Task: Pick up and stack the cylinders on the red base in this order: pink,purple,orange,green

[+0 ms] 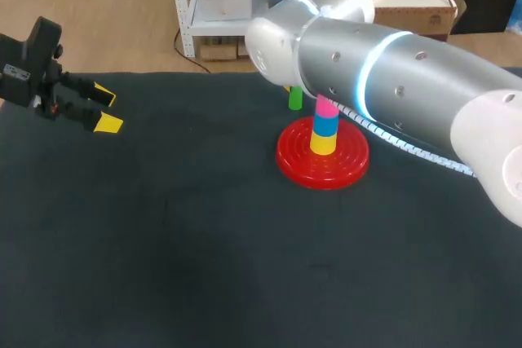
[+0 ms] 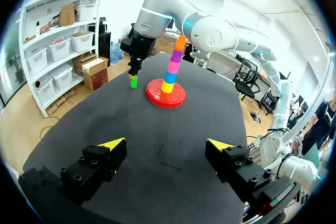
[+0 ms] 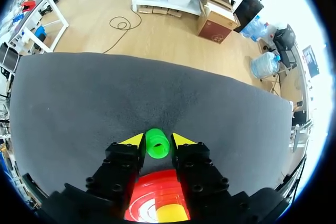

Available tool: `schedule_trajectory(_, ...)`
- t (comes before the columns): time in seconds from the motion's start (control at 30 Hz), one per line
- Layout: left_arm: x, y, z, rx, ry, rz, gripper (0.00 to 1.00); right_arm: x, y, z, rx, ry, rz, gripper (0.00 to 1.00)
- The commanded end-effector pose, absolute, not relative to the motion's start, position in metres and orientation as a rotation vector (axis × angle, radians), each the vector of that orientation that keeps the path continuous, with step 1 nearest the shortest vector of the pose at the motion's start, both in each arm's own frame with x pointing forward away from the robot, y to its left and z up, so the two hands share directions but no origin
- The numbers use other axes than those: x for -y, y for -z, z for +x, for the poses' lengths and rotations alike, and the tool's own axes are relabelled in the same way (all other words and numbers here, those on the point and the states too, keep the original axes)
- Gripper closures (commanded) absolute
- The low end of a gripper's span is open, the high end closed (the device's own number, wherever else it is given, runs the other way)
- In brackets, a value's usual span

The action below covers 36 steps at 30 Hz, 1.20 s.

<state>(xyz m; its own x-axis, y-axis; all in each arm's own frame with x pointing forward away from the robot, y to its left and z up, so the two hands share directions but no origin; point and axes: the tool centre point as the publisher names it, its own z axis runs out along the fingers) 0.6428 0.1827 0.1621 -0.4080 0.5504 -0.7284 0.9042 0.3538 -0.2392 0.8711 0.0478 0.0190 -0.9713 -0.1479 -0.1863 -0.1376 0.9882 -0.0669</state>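
Note:
The green cylinder (image 3: 157,143) stands upright on the black table just behind the red base (image 3: 152,195). My right gripper (image 3: 157,140) reaches down over it, its yellow fingertips open on both sides. In the head view the green cylinder (image 1: 294,98) peeks out under my right arm, which hides that gripper. On the red base (image 1: 298,160) stands a stack (image 2: 172,66) of yellow, blue, pink, purple and orange cylinders, bottom to top. My left gripper (image 1: 102,109) hovers open and empty at the table's far left.
My right arm spans the table's back right, passing over the top of the stack (image 1: 325,128). The black table (image 1: 204,266) stretches in front of the base.

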Motion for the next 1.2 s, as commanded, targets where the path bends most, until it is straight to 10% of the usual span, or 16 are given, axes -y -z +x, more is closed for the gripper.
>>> schedule_trajectory(0.03,-0.183,-0.161,0.643,-2.080,0.863,1.261,0.00,-0.054,-0.003,0.888,-3.375,0.149,-0.225,0.71)
schedule_trajectory(0.3,-0.183,-0.161,0.643,-2.080,0.863,1.261,0.00,-0.056,-0.002,0.890,-3.388,0.154,-0.227,1.00)
schedule_trajectory(1.2,-0.183,-0.161,0.643,-2.080,0.863,1.261,0.00,-0.041,-0.098,0.896,-3.257,0.128,-0.201,1.00)
